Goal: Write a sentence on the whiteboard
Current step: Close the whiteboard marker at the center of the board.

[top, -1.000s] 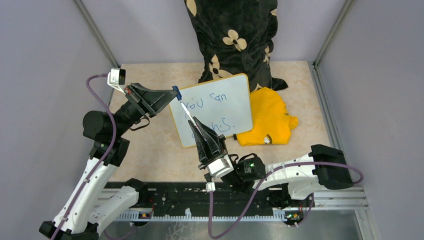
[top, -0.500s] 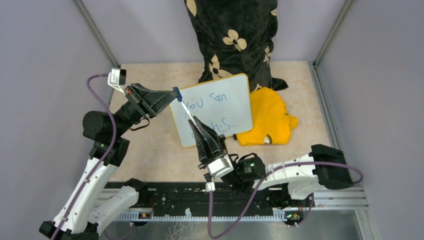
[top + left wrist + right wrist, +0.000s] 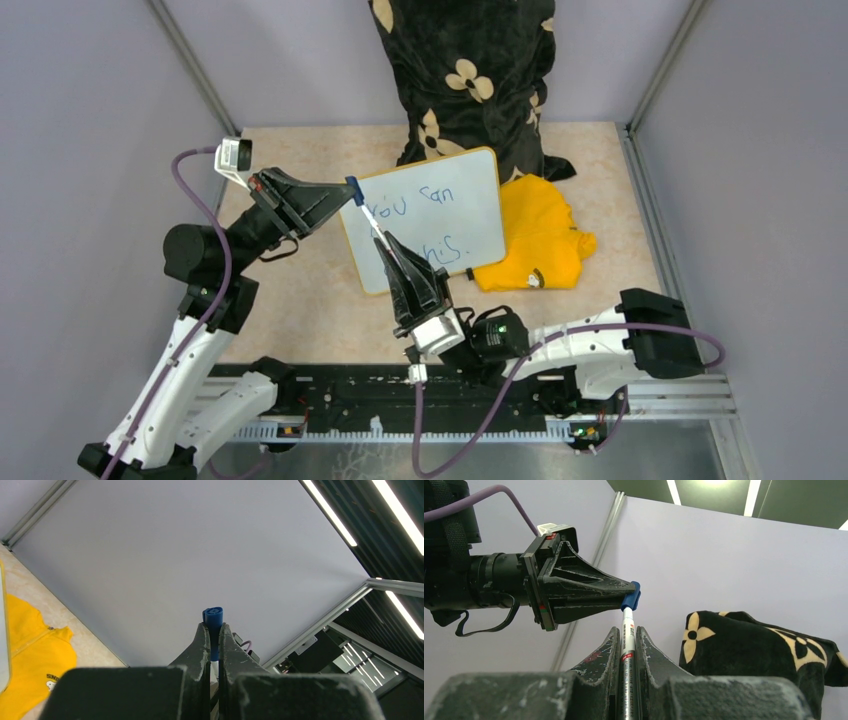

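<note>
Mid-worktop [image 3: 310,300], flat and turned a little askew: the whiteboard [image 3: 480,215], thin yellowish frame all round. On it, in blue hand, the sentence [image 3: 420,198]: top line readable as "you can", lower line half hidden behind the right arm (only "his." showing). Touching the board's right edge, a crumpled yellow cloth [image 3: 540,240]. Behind its far edge, a black flower-print cushion [image 3: 470,70] against the back wall.

Held in the air above the board's left part, a white marker [image 3: 374,222], slanting up and to the left. Right jaws closed narrow on the marker's barrel, shown plainly from the right wrist with the barrel pinched between both fingers [image 3: 601,665]. Left jaws closed tight on the blue cap [image 3: 352,186] at the marker's upper end, cap poking out past the fingertips [image 3: 202,640] in the left wrist view. Cap seated against the barrel's end. One arm reaching in from each side of the marker.
</note>
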